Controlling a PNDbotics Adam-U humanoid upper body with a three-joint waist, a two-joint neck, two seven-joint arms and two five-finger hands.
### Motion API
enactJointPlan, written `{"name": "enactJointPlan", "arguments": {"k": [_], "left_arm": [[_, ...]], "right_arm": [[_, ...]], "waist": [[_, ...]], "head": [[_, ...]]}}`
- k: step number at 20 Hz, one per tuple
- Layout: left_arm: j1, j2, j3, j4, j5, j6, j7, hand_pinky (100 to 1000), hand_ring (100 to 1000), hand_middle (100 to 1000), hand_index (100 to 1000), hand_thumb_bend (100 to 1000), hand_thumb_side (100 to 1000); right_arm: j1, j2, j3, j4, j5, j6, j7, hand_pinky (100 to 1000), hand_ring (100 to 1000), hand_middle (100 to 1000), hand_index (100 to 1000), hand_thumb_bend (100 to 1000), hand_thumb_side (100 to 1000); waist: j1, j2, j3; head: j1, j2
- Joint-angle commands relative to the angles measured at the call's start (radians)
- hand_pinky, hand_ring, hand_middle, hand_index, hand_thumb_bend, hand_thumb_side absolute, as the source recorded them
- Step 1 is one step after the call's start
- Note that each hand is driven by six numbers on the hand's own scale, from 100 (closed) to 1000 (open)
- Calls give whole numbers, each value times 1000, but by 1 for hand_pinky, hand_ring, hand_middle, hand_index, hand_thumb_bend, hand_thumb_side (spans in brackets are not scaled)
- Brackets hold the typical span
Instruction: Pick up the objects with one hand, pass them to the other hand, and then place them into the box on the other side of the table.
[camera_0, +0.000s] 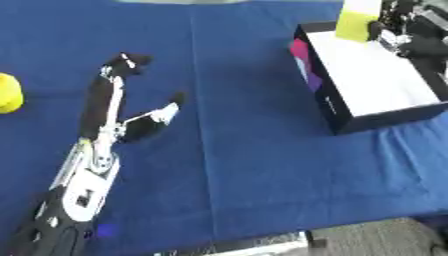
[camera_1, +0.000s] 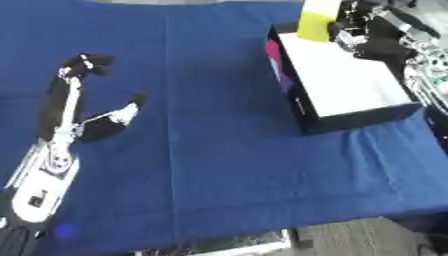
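The table (camera_0: 254, 165), under a blue cloth, fills both views. On it, to the right, lies the box (camera_0: 372, 82): black walls, a white floor, a pink and purple panel on its left end. Nothing lies on the white floor that shows.

The left hand (camera_0: 118, 117) lies out over the cloth at the left, fingers (camera_0: 105, 95) bent, their tips pointing right, thumb (camera_0: 162, 112) spread wide to the right. It holds nothing, and nothing lies between thumb and fingers.

The right hand (camera_1: 376, 37) is at the top right, over the far end of the box. Its dark fingers (camera_1: 343, 35) sit against the right side of a yellow block (camera_0: 357, 22), which stands up at the box's far rim. They look curled on the block, though the view there is crowded, so I judge it held rather than seen released. Whether the block's base touches the box floor or hangs just above it I cannot tell.

Well left of the left fingers, at the view's edge, is a round yellow thing (camera_0: 9, 92), partly cut off.

By my reading the block has reached the placing step: it is at the box in the right hand, with only the letting go left. The round yellow thing is untouched on the cloth, nearest the left hand, and would need the whole pick, pass and place.
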Motion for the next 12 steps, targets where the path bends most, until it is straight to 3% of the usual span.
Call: {"name": "enactJointPlan", "arguments": {"k": [1,10,12], "left_arm": [[-15,11,6,-25,4,4,3,791,636,666,780,530,470],[-14,17,6,-21,2,4,1,790,636,667,780,530,475],[-14,19,8,-20,3,5,3,790,636,667,780,527,478]], "right_arm": [[10,-49,-34,20,12,-12,-22,787,1000,591,751,100,297],[56,-34,-52,49,99,-54,-94,794,1000,618,774,100,261],[68,-26,-56,48,126,-59,-111,829,1000,745,905,100,238]], "waist": [[11,-29,-1],[9,-29,1],[8,-29,2]], "head": [[-4,-1],[-3,-1],[-2,-1]]}}
